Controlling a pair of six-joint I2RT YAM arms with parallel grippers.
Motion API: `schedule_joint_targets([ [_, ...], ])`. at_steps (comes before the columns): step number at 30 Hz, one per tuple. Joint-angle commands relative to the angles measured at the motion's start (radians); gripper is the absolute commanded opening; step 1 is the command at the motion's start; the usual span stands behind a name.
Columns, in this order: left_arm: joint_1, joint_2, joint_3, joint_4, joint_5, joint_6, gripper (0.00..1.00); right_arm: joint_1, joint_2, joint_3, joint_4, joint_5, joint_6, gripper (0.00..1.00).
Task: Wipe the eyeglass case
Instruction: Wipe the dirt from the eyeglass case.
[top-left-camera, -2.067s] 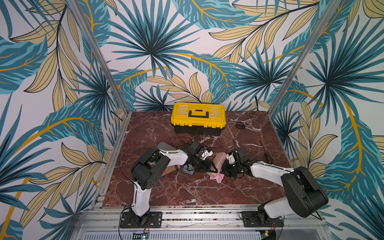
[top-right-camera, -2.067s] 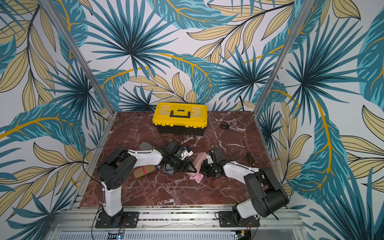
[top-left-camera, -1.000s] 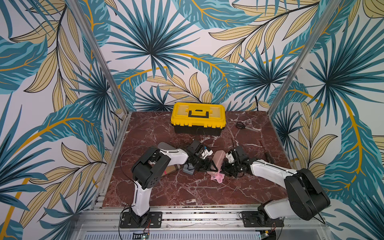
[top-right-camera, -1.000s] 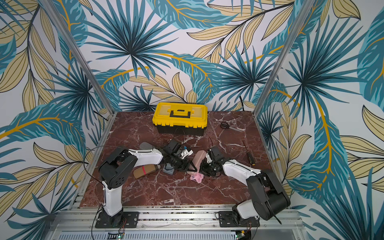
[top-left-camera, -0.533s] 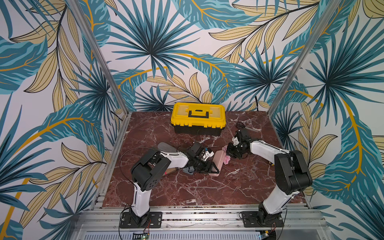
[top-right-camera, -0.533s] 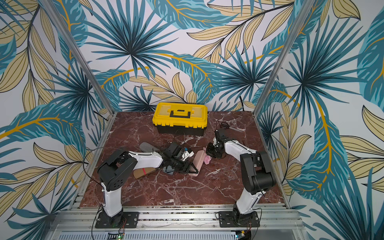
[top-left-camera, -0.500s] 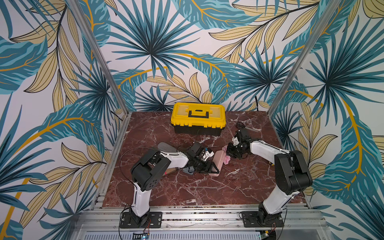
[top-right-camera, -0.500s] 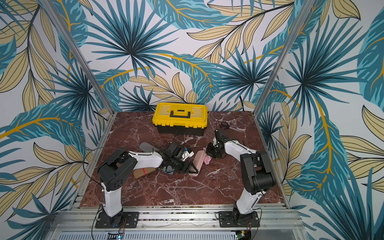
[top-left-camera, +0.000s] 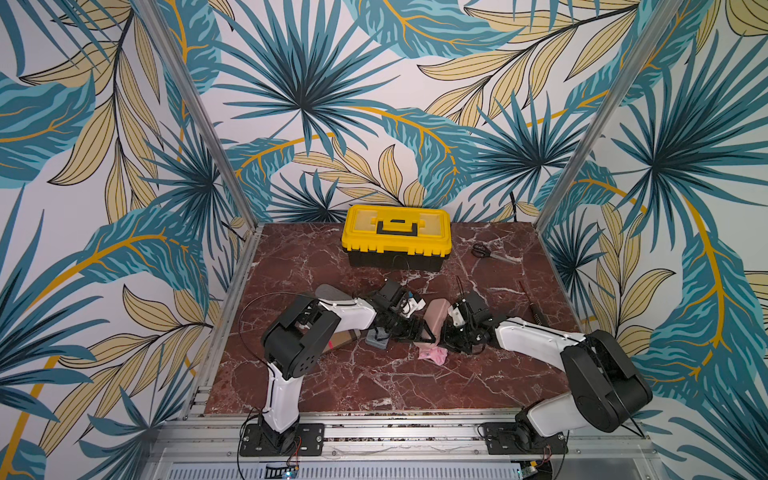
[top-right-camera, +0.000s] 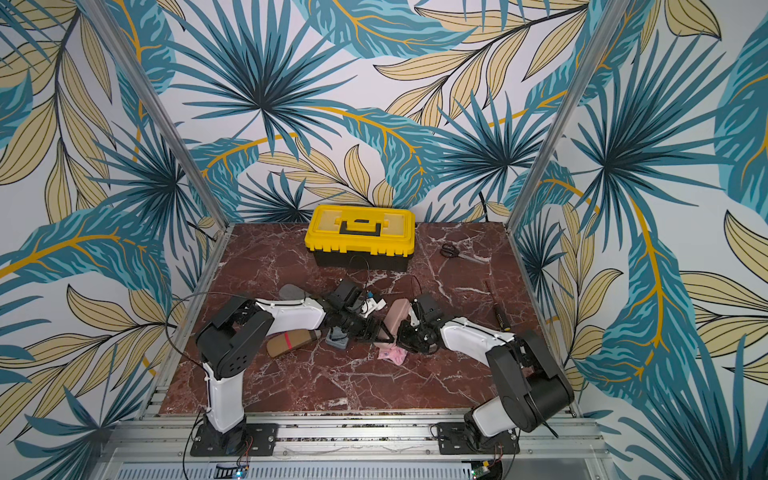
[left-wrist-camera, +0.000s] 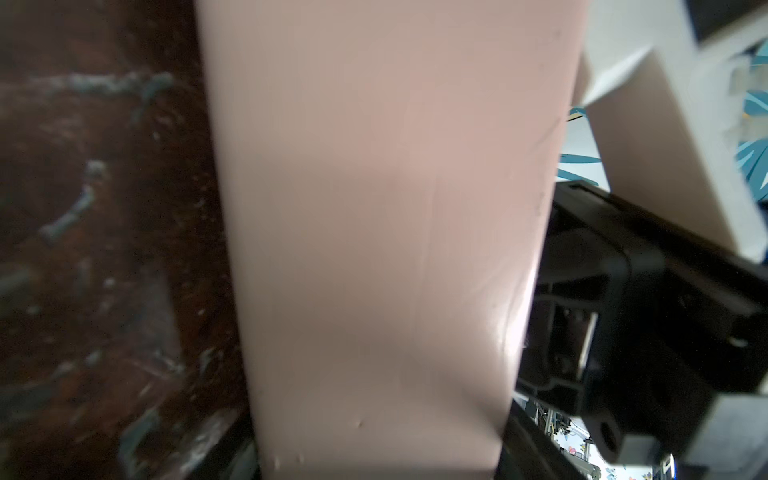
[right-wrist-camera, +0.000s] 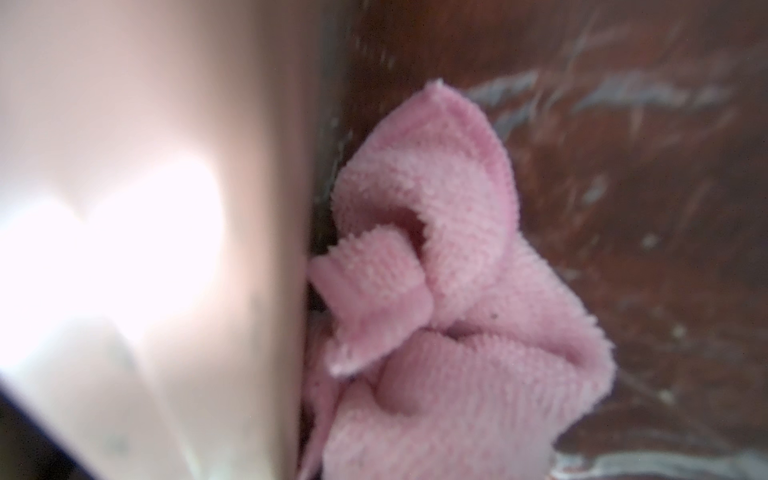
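Note:
The eyeglass case (top-left-camera: 436, 314) (top-right-camera: 397, 312) is a smooth beige-pink box, held tilted above the marble table between the two arms. My left gripper (top-left-camera: 420, 332) (top-right-camera: 377, 331) is shut on its lower end from the left; the case (left-wrist-camera: 374, 249) fills the left wrist view. My right gripper (top-left-camera: 451, 337) (top-right-camera: 406, 332) is shut on a pink cloth (top-left-camera: 433, 355) (top-right-camera: 391, 354) by the case's near right side. The right wrist view has the cloth (right-wrist-camera: 436, 311) bunched against the case (right-wrist-camera: 145, 208), its lower folds on the table. Both grippers' fingertips are hidden.
A yellow toolbox (top-left-camera: 397, 237) stands at the back centre. Scissors (top-left-camera: 482, 250) and a screwdriver (top-left-camera: 534, 307) lie to the right. A brown pouch with a red band (top-right-camera: 291, 340), a small grey object (top-left-camera: 378, 337) and a grey case (top-left-camera: 332, 293) lie by the left arm.
Half a second ago my right gripper held the cloth at the case's far end. It has since swung back toward the front and now holds the cloth low at the near end.

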Motion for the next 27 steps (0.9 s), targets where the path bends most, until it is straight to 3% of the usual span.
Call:
schedule_joint_targets([
  [1,-0.006,0.039,0.017,-0.019,-0.024,0.024,0.00,0.007,-0.001,0.029,-0.058,0.019,0.001,0.00],
  [5,-0.023,0.029,0.003,-0.011,-0.022,0.012,0.00,-0.040,0.074,0.160,-0.133,0.062,-0.085,0.00],
  [11,-0.050,0.018,-0.040,0.028,-0.021,-0.014,0.00,-0.210,0.226,0.331,-0.161,0.062,-0.158,0.00],
  [15,-0.053,0.013,-0.041,0.026,-0.026,-0.009,0.00,-0.227,0.273,0.394,-0.205,0.096,-0.204,0.00],
  [22,-0.026,0.020,0.001,-0.002,-0.027,0.017,0.00,-0.192,0.221,0.215,-0.087,0.020,-0.127,0.00],
  [27,-0.010,0.030,0.038,-0.042,-0.042,0.052,0.00,-0.117,0.083,0.062,-0.021,-0.053,-0.052,0.00],
])
